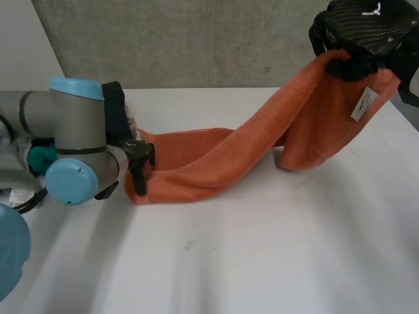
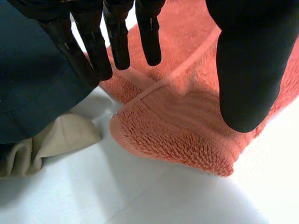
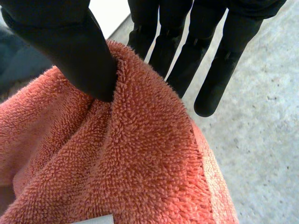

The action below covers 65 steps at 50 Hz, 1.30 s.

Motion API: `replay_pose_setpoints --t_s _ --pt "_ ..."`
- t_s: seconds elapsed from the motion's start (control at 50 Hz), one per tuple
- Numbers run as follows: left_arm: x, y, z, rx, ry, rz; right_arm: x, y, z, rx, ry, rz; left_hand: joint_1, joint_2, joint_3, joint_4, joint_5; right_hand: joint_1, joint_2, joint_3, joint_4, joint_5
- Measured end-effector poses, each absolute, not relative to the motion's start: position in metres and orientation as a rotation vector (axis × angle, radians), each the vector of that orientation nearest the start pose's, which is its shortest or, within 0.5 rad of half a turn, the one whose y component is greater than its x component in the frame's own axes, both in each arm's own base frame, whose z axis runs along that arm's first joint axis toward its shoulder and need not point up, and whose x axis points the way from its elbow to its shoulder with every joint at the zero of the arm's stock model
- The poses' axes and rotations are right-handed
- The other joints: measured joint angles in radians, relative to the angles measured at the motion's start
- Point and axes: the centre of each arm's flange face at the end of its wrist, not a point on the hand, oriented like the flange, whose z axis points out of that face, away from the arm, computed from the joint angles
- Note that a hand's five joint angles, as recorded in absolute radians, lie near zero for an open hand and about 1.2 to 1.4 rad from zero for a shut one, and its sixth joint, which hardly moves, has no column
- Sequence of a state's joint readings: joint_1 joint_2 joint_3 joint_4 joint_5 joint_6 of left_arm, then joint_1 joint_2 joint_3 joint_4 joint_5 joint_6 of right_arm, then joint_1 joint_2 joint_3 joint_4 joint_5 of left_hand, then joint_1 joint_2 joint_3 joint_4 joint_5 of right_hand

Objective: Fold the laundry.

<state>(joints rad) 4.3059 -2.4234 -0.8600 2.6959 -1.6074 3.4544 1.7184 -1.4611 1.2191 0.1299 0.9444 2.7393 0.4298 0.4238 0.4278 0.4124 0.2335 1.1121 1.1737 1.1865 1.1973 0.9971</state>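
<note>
The right hand pinches a fold of the orange towel between its thumb and straight fingers. The cloth spreads under the palm, with a grey surface beyond the fingertips.
</note>
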Motion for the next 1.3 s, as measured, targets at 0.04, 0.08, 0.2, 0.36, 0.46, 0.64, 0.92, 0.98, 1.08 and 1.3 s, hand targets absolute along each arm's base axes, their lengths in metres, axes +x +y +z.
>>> replay_pose_setpoints --t_s 0.04,0.08,0.2,0.36,0.46,0.64,0.92,0.98,1.08,1.3 --pt "-0.287 -0.341 0.154 0.969 2.592 -1.479 0.230 -0.283 0.373 -1.142 1.584 -2.138 0.001 0.000 -0.001 0.003 0.003 0.000 0.000 0.000 0.000 0.000" --pt "-0.288 -0.342 0.149 0.987 2.578 -1.464 0.230 -0.281 0.375 -1.135 1.575 -2.136 0.043 0.043 0.037 0.045 0.051 0.000 0.000 0.000 0.000 0.000" --pt "-0.292 -0.348 0.141 1.043 2.534 -1.441 0.229 -0.291 0.371 -1.120 1.583 -2.140 0.738 0.749 0.736 0.759 0.737 0.000 0.000 0.000 0.000 0.000" --pt "-0.303 -0.385 0.208 0.907 2.266 -1.813 0.232 -0.346 0.363 -1.055 1.600 -2.313 0.738 0.769 0.757 0.780 0.738 0.000 0.000 0.005 0.001 0.000" --pt "-0.298 -0.406 0.328 0.529 1.841 -2.349 0.239 -0.389 0.386 -0.872 1.457 -2.669 0.738 0.769 0.757 0.780 0.738 0.007 0.000 0.005 0.001 0.000" --pt "-0.284 -0.394 0.418 0.203 1.427 -2.752 0.247 -0.409 0.402 -0.616 1.144 -2.969 0.738 0.769 0.757 0.781 0.738 0.007 0.000 0.005 0.001 0.000" --pt "-0.270 -0.383 0.251 0.455 2.047 -2.273 0.231 -0.387 0.246 -0.901 1.767 -2.394 0.738 0.772 0.761 0.781 0.738 0.007 0.000 0.005 0.001 0.000" --pt "-0.267 -0.376 0.230 0.495 2.119 -2.194 0.227 -0.379 0.218 -0.947 1.873 -2.269 0.738 0.772 0.761 0.781 0.738 0.007 0.000 0.005 0.001 0.001" --pt "-0.258 -0.353 0.181 0.620 2.294 -1.981 0.217 -0.354 0.155 -1.067 2.093 -1.967 0.735 0.766 0.757 0.777 0.738 0.007 0.000 0.005 0.001 0.000" --pt "-0.236 -0.331 0.154 0.777 2.424 -1.683 0.204 -0.339 0.138 -1.154 2.233 -1.785 0.046 0.078 0.077 0.082 0.084 -0.598 -0.666 -0.678 -0.686 -0.685"
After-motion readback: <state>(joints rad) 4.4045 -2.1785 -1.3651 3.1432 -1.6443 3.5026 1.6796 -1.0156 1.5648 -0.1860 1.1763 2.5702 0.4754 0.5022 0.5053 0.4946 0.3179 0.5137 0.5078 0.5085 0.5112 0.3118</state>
